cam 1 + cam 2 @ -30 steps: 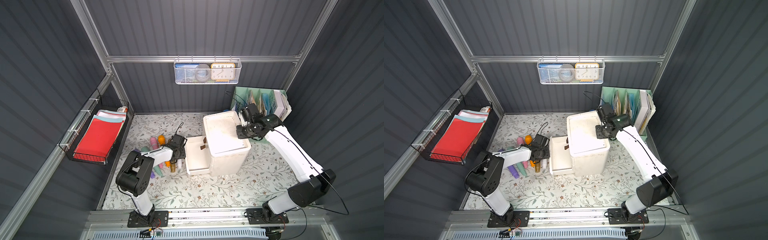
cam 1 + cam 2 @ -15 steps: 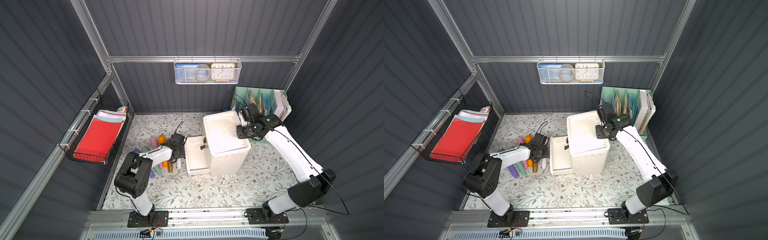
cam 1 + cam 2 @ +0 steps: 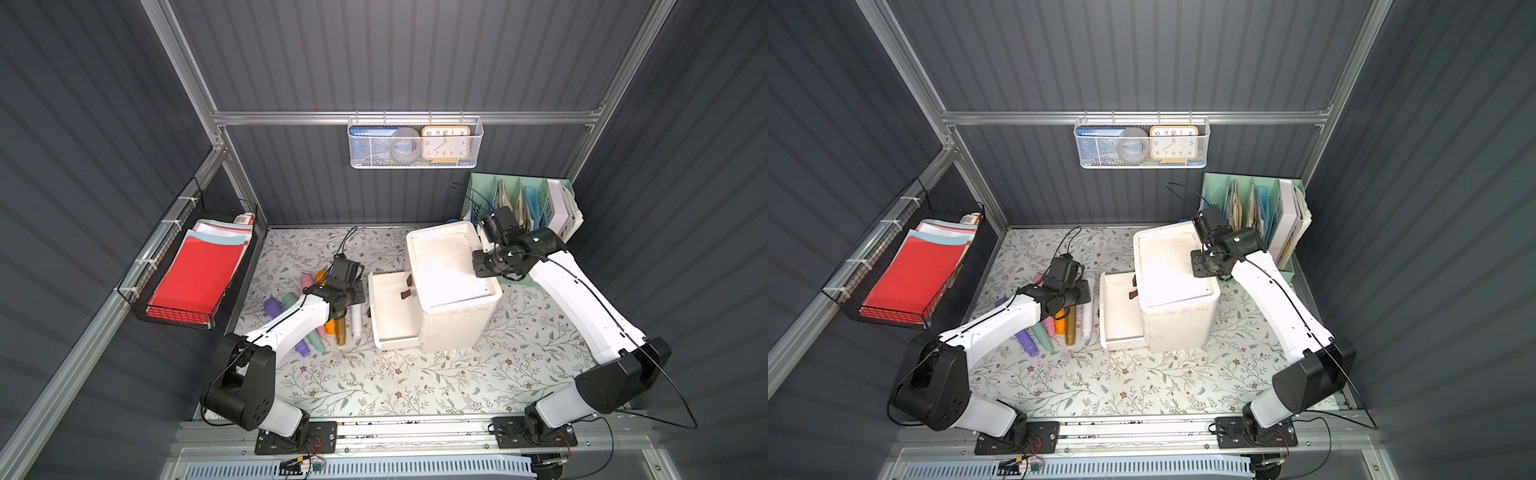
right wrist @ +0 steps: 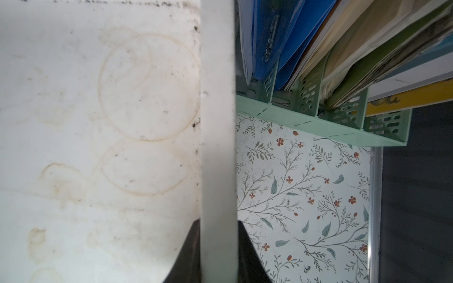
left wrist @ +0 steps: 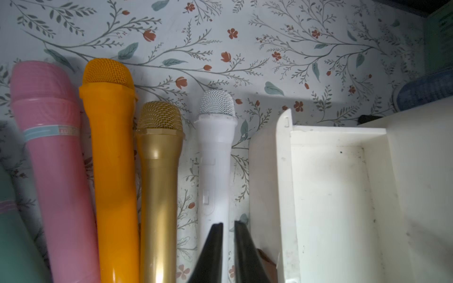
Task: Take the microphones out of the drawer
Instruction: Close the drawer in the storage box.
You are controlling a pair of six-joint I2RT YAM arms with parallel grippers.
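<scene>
Note white microphone point(image 5: 215, 152) out of the drawer point(image 5: 284, 171) already: flat on the floral mat point(image 5: 269, 49) at centre of the left wrist frame, parallel to the drawer's front wall and just beside it. Count it last in a row with gold microphone point(image 5: 159, 171), orange microphone point(image 5: 110, 147) and pink microphone point(image 5: 49, 147) to its left, heads all toward the frame top; judge this a deliberate set-down. See left gripper point(image 5: 228, 223) at lower centre over the white handle's end, black fingertips point(image 5: 213, 245) set nearly together, gap far too narrow for the handle: closed and empty. In both top views, find left arm point(image 3: 291, 324) stretched low from lower left toward centre, wrist above the row. Find the drawer pulled out left of the cabinet point(image 3: 449, 266), no microphone visible inside. See right gripper point(image 4: 218, 221) clamped on the cabinet's raised top rim; judge this a brace against sliding. Log right arm point(image 3: 582, 299) as reaching up from lower right, wrist beside the file rack point(image 3: 478, 193).
</scene>
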